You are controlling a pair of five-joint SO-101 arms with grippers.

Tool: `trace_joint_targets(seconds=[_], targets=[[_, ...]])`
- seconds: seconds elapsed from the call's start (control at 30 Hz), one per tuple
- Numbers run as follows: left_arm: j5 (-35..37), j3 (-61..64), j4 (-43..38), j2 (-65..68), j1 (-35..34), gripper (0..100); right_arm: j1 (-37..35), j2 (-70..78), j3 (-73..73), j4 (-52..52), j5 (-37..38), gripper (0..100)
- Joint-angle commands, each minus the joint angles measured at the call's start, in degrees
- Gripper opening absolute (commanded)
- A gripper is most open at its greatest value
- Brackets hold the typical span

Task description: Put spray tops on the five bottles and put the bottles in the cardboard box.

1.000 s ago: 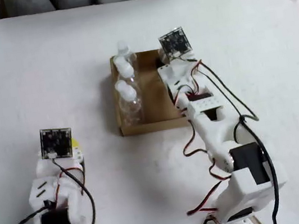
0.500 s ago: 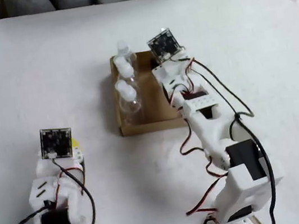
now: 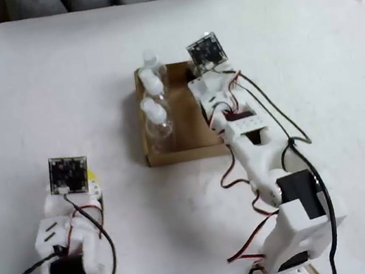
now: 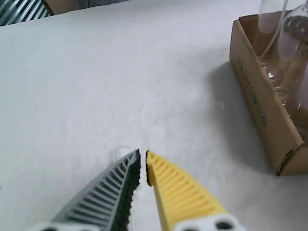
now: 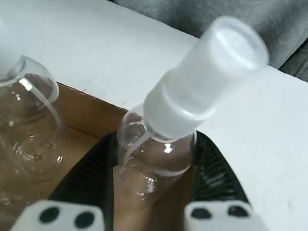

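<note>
White table (image 3: 42, 83) — right gripper (image 5: 156, 144) around tilted bottle (image 5: 161, 171), beside cardboard box (image 5: 94, 114) wall.

Left gripper (image 4: 143, 158) fingers together, right gripper (image 5: 159, 144) fingers mid-grasp.

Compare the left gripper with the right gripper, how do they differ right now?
The left gripper is shut and empty over the table; the right gripper clasps a capped bottle at the cardboard box. The left gripper's fingers are grey and yellow; the right gripper's are black. Both are two-fingered.
</note>
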Motion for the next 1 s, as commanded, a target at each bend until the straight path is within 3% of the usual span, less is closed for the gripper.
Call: trace_joint_targets(seconds=[0.0, 0.97], targets=[[-0.7, -0.1, -0.4, -0.7, -0.6, 2, 0.0, 0.5, 0.0, 0.7, -0.4, 1.8], [-0.4, -0.1, -0.3, -0.6, -0.2, 2, 0.3, 3.9, 0.1, -1.7, -0.9, 1.8]])
